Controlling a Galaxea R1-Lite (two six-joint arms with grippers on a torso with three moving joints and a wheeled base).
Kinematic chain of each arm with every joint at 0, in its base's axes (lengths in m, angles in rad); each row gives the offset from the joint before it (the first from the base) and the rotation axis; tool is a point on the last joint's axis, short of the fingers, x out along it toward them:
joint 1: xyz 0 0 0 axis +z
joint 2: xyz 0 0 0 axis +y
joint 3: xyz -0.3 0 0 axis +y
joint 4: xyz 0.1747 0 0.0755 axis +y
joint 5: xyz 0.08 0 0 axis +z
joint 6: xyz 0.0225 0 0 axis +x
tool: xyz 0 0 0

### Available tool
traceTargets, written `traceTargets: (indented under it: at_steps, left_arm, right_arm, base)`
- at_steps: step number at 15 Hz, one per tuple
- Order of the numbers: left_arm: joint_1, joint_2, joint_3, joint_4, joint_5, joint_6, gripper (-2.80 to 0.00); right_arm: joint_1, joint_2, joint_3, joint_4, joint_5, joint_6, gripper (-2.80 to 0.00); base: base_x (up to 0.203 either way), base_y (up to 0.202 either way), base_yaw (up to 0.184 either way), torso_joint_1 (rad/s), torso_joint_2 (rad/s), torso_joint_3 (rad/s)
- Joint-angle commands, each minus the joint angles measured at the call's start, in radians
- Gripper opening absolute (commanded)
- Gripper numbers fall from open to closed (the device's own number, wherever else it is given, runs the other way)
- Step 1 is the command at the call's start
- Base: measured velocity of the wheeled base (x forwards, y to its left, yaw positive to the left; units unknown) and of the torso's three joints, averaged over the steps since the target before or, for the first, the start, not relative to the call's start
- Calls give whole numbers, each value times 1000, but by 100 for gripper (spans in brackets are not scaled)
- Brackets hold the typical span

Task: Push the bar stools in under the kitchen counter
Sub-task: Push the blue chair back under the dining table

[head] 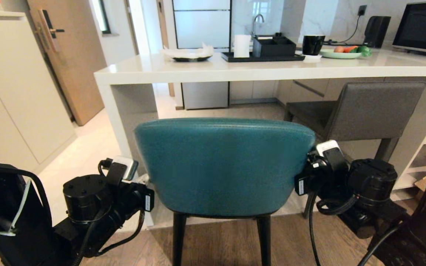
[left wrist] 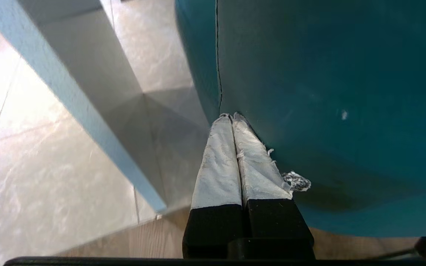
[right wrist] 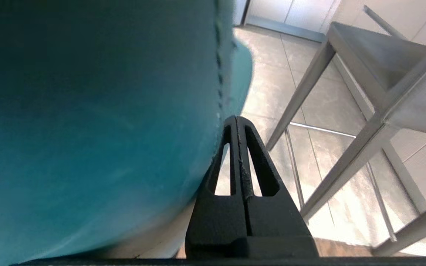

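A kitchen with pale glossy floor tiles (head: 87, 147) gives way to wood flooring (head: 220, 240) in the foreground; a wooden door (head: 74, 62) stands at the far left beside white cabinets (head: 9, 92). The kitchen counter (head: 205, 70), a thick white slab on a white side panel, spans the room, open beneath. Along its far edge sit a black tray (head: 263, 56) holding a white cup (head: 242, 45) and a black box (head: 274, 46), a dark plate (head: 191, 57) near the left corner, a black mug (head: 313, 44) and a green plate of vegetables (head: 342, 53) toward the right.

The dark grey stool (head: 364, 111) is tucked partly under the counter on the right. The teal stool (head: 222, 166) stands centred in front of the counter's near edge, on the line where tile meets wood, its back facing the robot.

The left gripper (left wrist: 231, 116) has its fingers pressed together, tips touching the left edge of the teal backrest. The right gripper (right wrist: 237, 120), fingers likewise together, lies against the backrest's right edge.
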Motion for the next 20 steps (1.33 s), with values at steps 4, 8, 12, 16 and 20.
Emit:
traceTargets:
  at_steps: [4, 8, 12, 16, 20]
  left_arm:
    - [-8, 2, 66, -16, -2, 1, -280]
    - [19, 73, 72, -16, 3, -7, -280]
    - [87, 81, 88, -16, -3, -21, -280]
    - [129, 86, 21, -16, -3, -22, -280]
    - [232, 89, -88, -16, -17, -20, -280]
  right_arm:
    - [24, 2, 67, -8, 16, 3, -280]
    - [-21, 66, 10, -8, 18, 10, -280]
    - [-85, 174, -188, 4, 18, -7, -280]
    - [-86, 140, -231, 43, 16, -10, -280]
    - [-122, 99, -234, 49, 19, -10, -280]
  base:
    - [0, 0, 0, 0, 0, 0]
    - [0, 0, 0, 0, 0, 0]
    - [0, 0, 0, 0, 0, 0]
    - [0, 0, 0, 0, 0, 0]
    - [0, 0, 0, 0, 0, 0]
